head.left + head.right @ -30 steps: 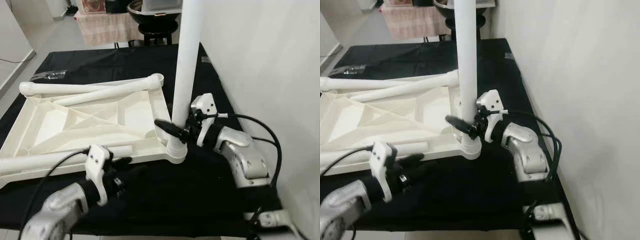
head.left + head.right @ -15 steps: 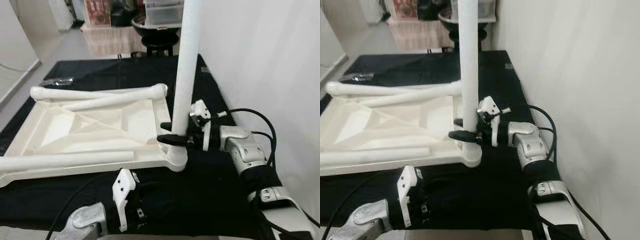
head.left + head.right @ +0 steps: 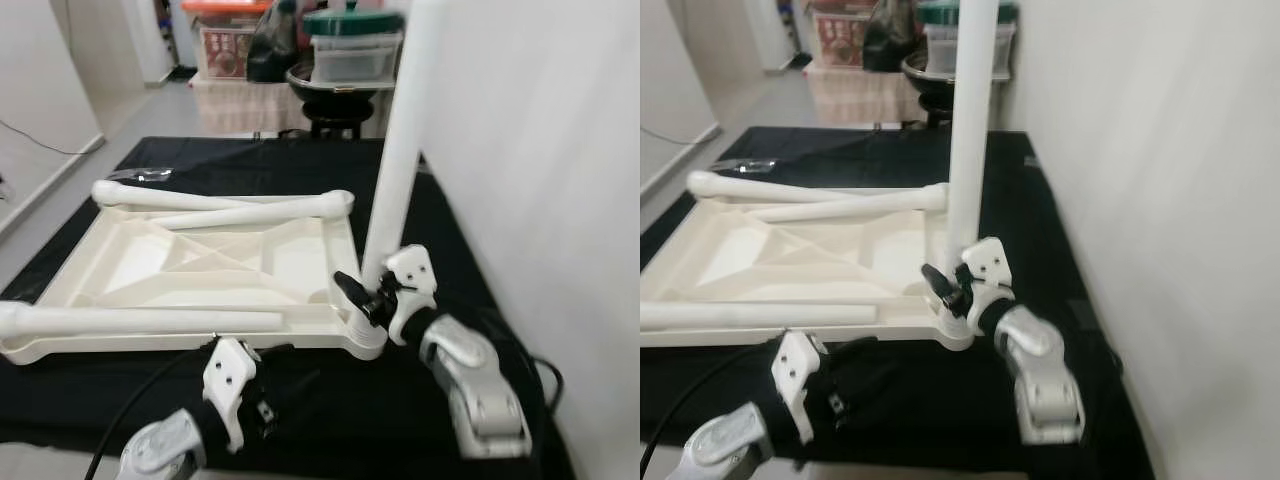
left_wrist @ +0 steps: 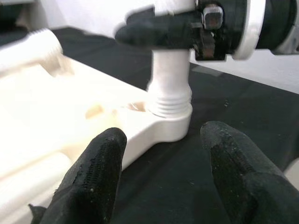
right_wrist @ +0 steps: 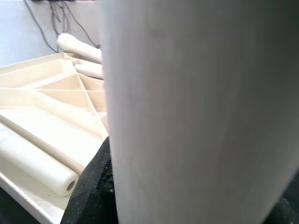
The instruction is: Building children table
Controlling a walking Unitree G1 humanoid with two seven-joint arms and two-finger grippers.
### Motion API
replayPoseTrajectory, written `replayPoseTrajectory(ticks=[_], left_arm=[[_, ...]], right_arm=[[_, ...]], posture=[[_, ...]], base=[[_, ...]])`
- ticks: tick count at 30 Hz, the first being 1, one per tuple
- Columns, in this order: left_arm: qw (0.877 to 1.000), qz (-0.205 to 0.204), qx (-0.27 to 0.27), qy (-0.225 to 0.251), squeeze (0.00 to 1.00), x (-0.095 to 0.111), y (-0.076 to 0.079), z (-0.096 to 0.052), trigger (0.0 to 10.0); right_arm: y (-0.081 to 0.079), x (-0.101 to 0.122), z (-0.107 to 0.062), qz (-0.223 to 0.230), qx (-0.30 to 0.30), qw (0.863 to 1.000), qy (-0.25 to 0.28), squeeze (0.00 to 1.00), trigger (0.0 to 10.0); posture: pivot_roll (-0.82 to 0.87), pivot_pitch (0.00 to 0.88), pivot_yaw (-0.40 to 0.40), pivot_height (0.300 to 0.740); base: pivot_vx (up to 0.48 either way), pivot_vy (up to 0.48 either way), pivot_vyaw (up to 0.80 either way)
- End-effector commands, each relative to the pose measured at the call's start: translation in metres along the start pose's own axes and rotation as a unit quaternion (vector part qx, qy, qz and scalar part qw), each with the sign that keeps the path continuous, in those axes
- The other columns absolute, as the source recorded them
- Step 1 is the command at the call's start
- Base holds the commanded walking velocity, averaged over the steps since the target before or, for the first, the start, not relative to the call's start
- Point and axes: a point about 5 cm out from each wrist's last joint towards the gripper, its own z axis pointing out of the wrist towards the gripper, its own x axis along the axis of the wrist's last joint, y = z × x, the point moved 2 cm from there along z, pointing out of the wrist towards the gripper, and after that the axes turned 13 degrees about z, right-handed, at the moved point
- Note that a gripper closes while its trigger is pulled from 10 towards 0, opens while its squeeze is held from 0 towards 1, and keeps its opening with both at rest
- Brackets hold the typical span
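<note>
right now we see the white children's tabletop (image 3: 200, 270) lying upside down on the black-covered counter (image 3: 400, 420), its ribbed underside facing up. at its near right corner one white table leg (image 3: 400, 170) stands upright in the corner socket (image 4: 169, 122), rising out past the top of the head views. our right gripper (image 3: 362, 296) is at the base of that upright leg, just above the socket, its black fingers pinching the leg from both sides; in the right wrist view the leg's pale surface sits right against the camera with a black finger (image 5: 91, 186) beside it.

our left gripper (image 4: 163, 172) hovers low over the counter just in front of the tabletop's near edge, aimed toward the same corner. its two black fingers (image 4: 96, 177) are spread apart with nothing between them, and they touch neither the tabletop nor the leg.

three more white legs lie loose on the upturned tabletop: one (image 3: 140, 320) along the near edge, one (image 3: 170, 197) along the far edge, and one (image 3: 255, 212) slanting just beside it.

beyond the counter we make out a small round black stool (image 3: 335, 105), stacked plastic storage boxes (image 3: 350, 50), and a white wall (image 3: 540, 150) close on the right.
</note>
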Motion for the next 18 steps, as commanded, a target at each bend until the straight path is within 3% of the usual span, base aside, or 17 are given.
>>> replayPoseTrajectory(ticks=[1, 2, 5, 6, 7, 9, 10, 12, 14, 15, 16, 18], left_arm=[[1.000, 0.006, 0.004, -0.015, 0.00, -0.008, 0.001, -0.001, 10.0], [1.000, 0.008, -0.001, -0.018, 0.00, -0.009, 0.003, -0.001, 10.0], [1.000, 0.006, 0.002, -0.020, 0.00, -0.011, 0.004, -0.001, 10.0], [1.000, 0.007, 0.005, -0.021, 0.00, -0.012, 0.003, 0.001, 10.0], [1.000, 0.007, 0.005, -0.021, 0.00, -0.012, 0.003, 0.001, 10.0], [1.000, 0.013, 0.011, -0.024, 0.00, -0.013, -0.003, 0.008, 10.0], [1.000, 0.013, 0.011, -0.024, 0.00, -0.013, -0.003, 0.008, 10.0], [1.000, 0.018, 0.005, -0.025, 0.00, -0.012, -0.003, 0.015, 10.0], [1.000, 0.018, 0.005, -0.025, 0.00, -0.012, -0.003, 0.015, 10.0], [1.000, 0.018, 0.002, -0.024, 0.00, -0.012, -0.003, 0.017, 10.0], [1.000, 0.017, -0.001, -0.025, 0.00, -0.013, -0.002, 0.018, 10.0], [0.999, 0.017, -0.003, -0.027, 0.00, -0.014, 0.000, 0.018, 10.0]], right_arm=[[0.023, -0.042, -0.007, -0.011, -0.051, 0.993, -0.103, 0.00, 0.0], [0.032, -0.037, -0.002, -0.017, -0.062, 0.993, -0.100, 0.00, 10.0], [0.033, -0.032, 0.003, -0.014, -0.045, 0.994, -0.095, 0.00, 10.0], [0.031, -0.026, 0.008, -0.008, -0.005, 0.996, -0.091, 1.00, 10.0], [0.031, -0.026, 0.008, -0.008, -0.005, 0.996, -0.091, 1.00, 10.0], [0.025, -0.001, 0.018, 0.007, 0.094, 0.994, -0.048, 1.00, 10.0], [0.025, -0.001, 0.018, 0.007, 0.094, 0.994, -0.048, 1.00, 10.0], [0.019, 0.024, 0.019, 0.021, 0.196, 0.980, -0.012, 1.00, 10.0], [0.019, 0.024, 0.019, 0.021, 0.196, 0.980, -0.012, 1.00, 10.0], [0.017, 0.032, 0.016, 0.002, 0.241, 0.970, -0.009, 1.00, 10.0], [0.021, 0.037, 0.017, -0.005, 0.280, 0.960, -0.026, 0.00, 10.0], [0.029, 0.042, 0.019, -0.008, 0.314, 0.948, -0.049, 0.00, 10.0]], posture=[[-0.11, 0.087, 0.024, 0.740], [-0.10, 0.079, 0.016, 0.740], [-0.09, 0.080, 0.013, 0.740], [-0.08, 0.076, 0.015, 0.740], [-0.08, 0.076, 0.015, 0.740], [-0.07, 0.068, 0.016, 0.740], [-0.07, 0.068, 0.016, 0.740], [-0.07, 0.066, 0.017, 0.740], [-0.07, 0.066, 0.017, 0.740], [-0.06, 0.057, 0.014, 0.740], [-0.06, 0.057, 0.012, 0.740], [-0.06, 0.057, 0.011, 0.740]], base=[[0.000, 0.000, 0.00], [0.000, 0.000, 0.00], [0.000, 0.000, 0.00], [0.000, 0.000, 0.00], [0.000, 0.000, 0.00], [0.000, 0.000, 0.00], [0.000, 0.000, 0.00], [0.000, 0.000, 0.00], [0.000, 0.000, 0.00], [0.000, 0.000, 0.00], [0.000, 0.000, 0.00], [0.000, 0.000, 0.00]])
